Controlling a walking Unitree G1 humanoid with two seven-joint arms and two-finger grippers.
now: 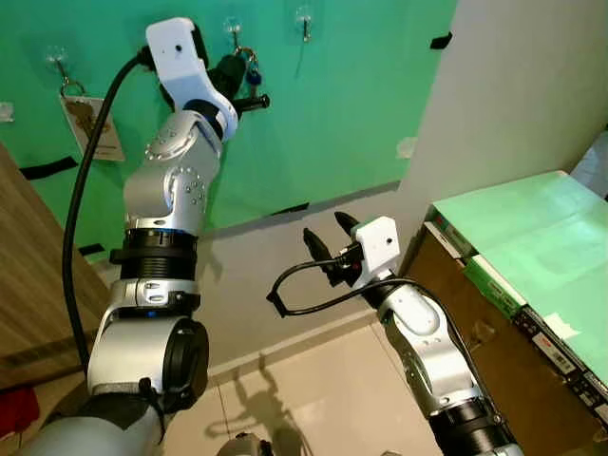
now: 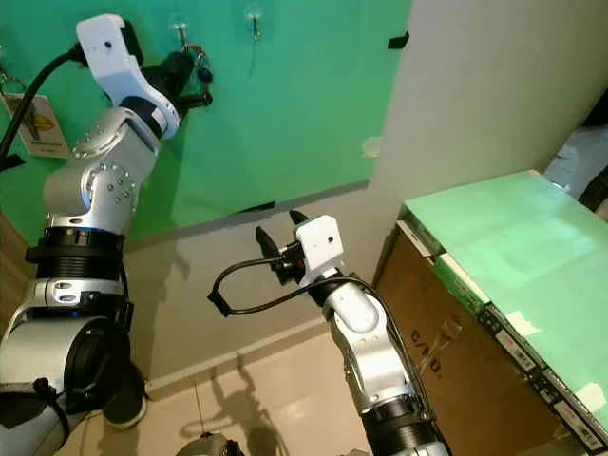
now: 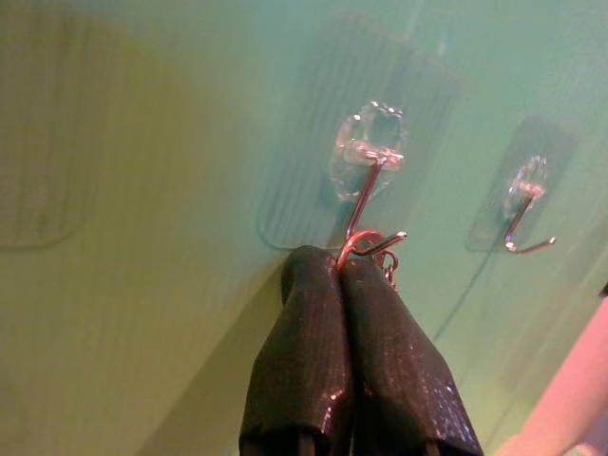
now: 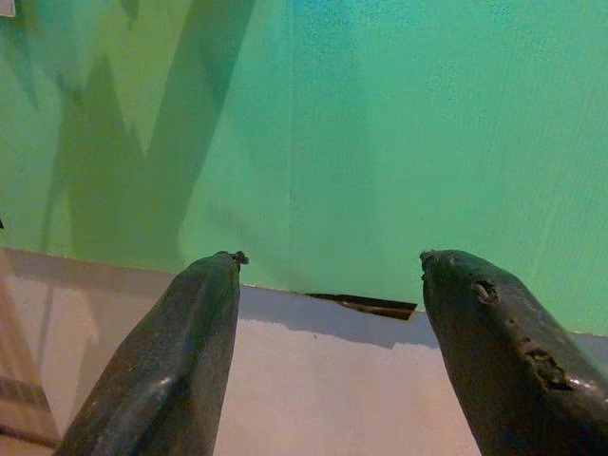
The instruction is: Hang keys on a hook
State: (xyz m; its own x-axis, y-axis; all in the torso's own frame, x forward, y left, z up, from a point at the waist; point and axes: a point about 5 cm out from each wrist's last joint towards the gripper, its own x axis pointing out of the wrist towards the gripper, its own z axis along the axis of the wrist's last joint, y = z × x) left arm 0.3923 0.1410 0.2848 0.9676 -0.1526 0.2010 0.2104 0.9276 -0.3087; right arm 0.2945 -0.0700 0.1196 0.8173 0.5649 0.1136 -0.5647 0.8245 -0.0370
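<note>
At hook (image 3: 369,157) | left gripper (image 3: 340,266) pinches key ring (image 3: 366,243) | right gripper (image 4: 328,261) spread, empty

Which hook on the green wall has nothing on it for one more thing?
The rightmost hook hangs bare, with plain green wall beside it. The middle hook is crowded: the left claw is shut on the key ring there. The leftmost hook carries a tag.

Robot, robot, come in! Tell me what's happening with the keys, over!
Left gripper shut on key ring, up at middle hook on green wall. Right gripper open, idle, low. Nothing blocking the hook.
</note>
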